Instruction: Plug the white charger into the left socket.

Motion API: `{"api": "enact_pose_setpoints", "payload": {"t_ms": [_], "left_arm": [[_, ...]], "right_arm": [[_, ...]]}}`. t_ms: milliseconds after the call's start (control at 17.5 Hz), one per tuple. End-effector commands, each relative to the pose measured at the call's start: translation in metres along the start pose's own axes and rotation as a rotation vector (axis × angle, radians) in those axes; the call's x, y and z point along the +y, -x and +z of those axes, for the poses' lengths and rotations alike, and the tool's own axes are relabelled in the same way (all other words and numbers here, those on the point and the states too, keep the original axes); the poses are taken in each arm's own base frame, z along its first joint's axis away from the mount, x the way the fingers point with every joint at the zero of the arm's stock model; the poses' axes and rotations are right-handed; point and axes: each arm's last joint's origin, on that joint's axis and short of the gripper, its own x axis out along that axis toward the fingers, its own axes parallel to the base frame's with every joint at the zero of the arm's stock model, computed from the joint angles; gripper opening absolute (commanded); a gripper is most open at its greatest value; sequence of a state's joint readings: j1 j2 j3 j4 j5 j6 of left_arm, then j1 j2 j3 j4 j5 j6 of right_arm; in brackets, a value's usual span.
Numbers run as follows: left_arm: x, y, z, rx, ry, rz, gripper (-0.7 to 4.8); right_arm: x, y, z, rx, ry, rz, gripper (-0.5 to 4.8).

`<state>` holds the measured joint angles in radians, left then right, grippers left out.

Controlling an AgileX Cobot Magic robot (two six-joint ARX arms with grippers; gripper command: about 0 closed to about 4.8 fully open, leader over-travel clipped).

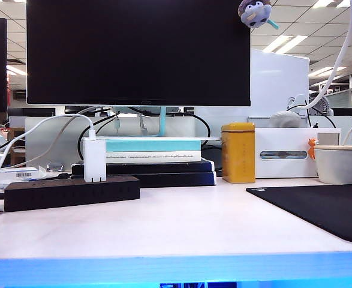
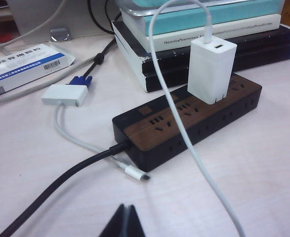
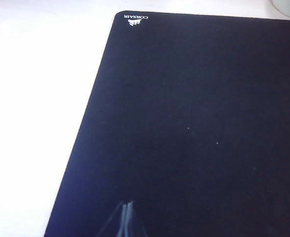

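left wrist view: the white charger (image 2: pixel 211 71) is seen standing upright, plugged into the black power strip (image 2: pixel 184 121) before the stacked books (image 2: pixel 204 34). left gripper (image 2: pixel 125 222) and right gripper (image 3: pixel 127 217) are closed, empty, the latter over the black mat (image 3: pixel 194 123).

Little of the robot shows. In the left wrist view the left gripper (image 2: pixel 124 217) appears only as two dark, matte black fingers (image 2: pixel 116 223) with straight edges, pressed together into a narrow wedge tip at the frame's 6 o'clock. In the right wrist view the right gripper (image 3: pixel 127 212) shows paler, greyish, semi-translucent-looking fingers (image 3: pixel 123 217), closed flat against each other, tapering to a thin point; no screws, cables or markings are discernible
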<state>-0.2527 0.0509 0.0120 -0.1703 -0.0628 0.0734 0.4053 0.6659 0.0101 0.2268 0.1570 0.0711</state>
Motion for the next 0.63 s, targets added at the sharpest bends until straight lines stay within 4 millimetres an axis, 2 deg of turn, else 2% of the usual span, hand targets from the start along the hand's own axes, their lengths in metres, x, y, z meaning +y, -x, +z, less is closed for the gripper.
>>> {"api": "enact_pose_setpoints", "payload": {"t_ms": [57,286,628], "left_arm": [[0.0,0.0,-0.001,0.009,0.002,0.005,-0.05],[0.0,0.0,-0.001,0.008,0.002,0.003,-0.05],[0.006,0.0,-0.002,0.011,0.017,0.05,-0.05]], "right_arm": [[0.0,0.0,-0.001,-0.009,-0.006,0.002,0.22],[-0.001,0.004,0.001,-0.042,-0.01,-0.014,0.22],[-0.005,0.02,0.015,-0.224,-0.048,-0.023,0.22]]}}
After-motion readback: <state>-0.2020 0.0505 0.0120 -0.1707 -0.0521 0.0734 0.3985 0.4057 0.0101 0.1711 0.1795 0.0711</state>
